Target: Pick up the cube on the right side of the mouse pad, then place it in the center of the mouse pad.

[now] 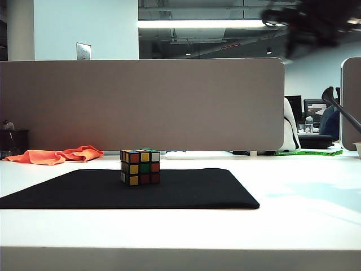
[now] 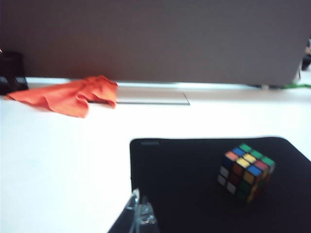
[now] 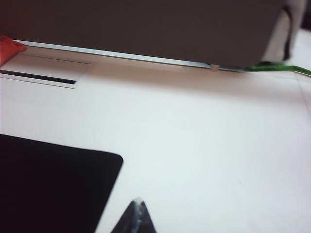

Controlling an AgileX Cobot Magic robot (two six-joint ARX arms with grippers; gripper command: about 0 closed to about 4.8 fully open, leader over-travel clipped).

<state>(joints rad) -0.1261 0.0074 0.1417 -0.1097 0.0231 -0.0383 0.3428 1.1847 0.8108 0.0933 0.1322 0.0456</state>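
We see the cube (image 1: 140,166) resting mid-mouse pad (image 1: 192,192); our left gripper (image 2: 138,218) and right gripper (image 3: 136,216), jaws together, hover empty above the desk (image 1: 304,186).

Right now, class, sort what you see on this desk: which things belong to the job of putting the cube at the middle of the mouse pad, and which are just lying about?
Belongs to the job:
- cube, on the mouse pad
- mouse pad
- right gripper, jaws shut, empty
- left gripper, beside the pad

Just lying about:
- orange cloth
- grey partition
- green cable
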